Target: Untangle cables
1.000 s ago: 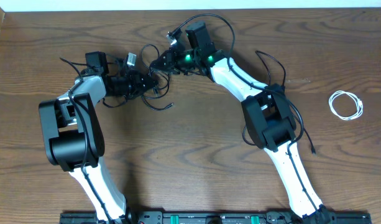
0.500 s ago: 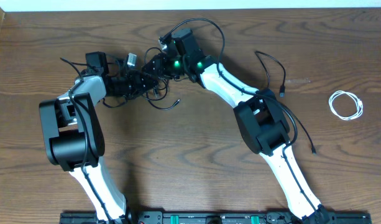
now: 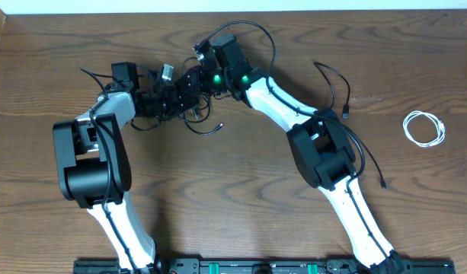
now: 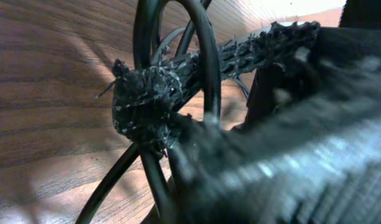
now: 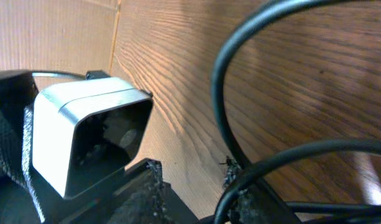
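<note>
you're looking at a wooden table with the left arm and right arm both reaching to its far middle. the black cables lie knotted there between the two tools, one end trailing toward you. another black cord lies loose beside your right arm. the white cable sits coiled well apart at the right edge. your left gripper is pressed together with a black loop at its tips. your right gripper stands slightly spread, a cord beside one finger. the left arm's silver wrist camera sits just beside it.
</note>
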{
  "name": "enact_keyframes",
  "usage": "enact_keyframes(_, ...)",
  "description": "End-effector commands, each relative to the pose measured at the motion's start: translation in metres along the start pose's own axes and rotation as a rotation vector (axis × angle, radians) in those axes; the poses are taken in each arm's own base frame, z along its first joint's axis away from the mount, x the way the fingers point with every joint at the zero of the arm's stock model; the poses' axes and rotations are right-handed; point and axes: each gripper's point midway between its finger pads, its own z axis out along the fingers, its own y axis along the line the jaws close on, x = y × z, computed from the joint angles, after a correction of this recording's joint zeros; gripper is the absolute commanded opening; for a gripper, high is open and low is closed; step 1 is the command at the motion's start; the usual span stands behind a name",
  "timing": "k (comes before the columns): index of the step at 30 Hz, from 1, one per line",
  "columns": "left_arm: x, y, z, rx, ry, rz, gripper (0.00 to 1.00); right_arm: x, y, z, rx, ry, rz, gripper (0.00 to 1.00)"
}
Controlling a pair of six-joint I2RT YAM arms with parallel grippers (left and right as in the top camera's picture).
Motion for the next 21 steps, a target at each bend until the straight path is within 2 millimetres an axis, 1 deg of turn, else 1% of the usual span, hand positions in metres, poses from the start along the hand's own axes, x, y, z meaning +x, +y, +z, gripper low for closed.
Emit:
enact_keyframes(1, 0.005, -0.003, 0.004, 0.031, 0.016, 0.015, 0.07, -0.002, 0.023, -0.009, -0.041, 0.013, -0.058, 0.33)
enact_keyframes(2, 0.005, -0.006, 0.004, 0.049, 0.019, 0.015, 0.07, 0.0, 0.025, -0.009, -0.05, 0.022, -0.058, 0.25)
enact_keyframes(4, 0.006, -0.013, 0.003, 0.091, 0.025, 0.015, 0.08, -0.001, 0.026, -0.01, -0.054, 0.02, -0.062, 0.17)
enact_keyframes(5, 0.006, -0.016, 0.003, 0.106, 0.026, 0.017, 0.07, -0.002, 0.026, -0.01, -0.057, 0.018, -0.065, 0.03)
enact_keyframes(6, 0.006, -0.016, 0.003, 0.106, 0.026, 0.018, 0.08, -0.003, 0.03, -0.011, -0.079, 0.019, -0.077, 0.01)
enact_keyframes(10, 0.006, -0.016, 0.003, 0.106, 0.025, 0.017, 0.08, -0.017, 0.045, -0.028, -0.194, 0.011, -0.149, 0.01)
enact_keyframes(13, 0.006, -0.016, 0.003, 0.106, 0.026, 0.016, 0.08, -0.029, 0.055, -0.047, -0.286, 0.006, -0.205, 0.01)
enact_keyframes(16, 0.006, -0.015, 0.003, 0.1, 0.025, 0.016, 0.08, -0.037, 0.05, -0.064, -0.314, 0.016, -0.175, 0.01)
enact_keyframes(19, 0.005, -0.007, 0.004, 0.055, 0.018, 0.003, 0.09, -0.036, 0.049, -0.079, -0.361, 0.059, -0.172, 0.01)
enact_keyframes(20, 0.004, -0.001, 0.004, 0.017, 0.012, -0.022, 0.14, -0.034, 0.05, -0.086, -0.394, 0.086, -0.179, 0.01)
enact_keyframes(21, 0.003, 0.005, 0.004, -0.016, 0.008, -0.045, 0.15, -0.033, 0.05, -0.091, -0.408, 0.1, -0.172, 0.01)
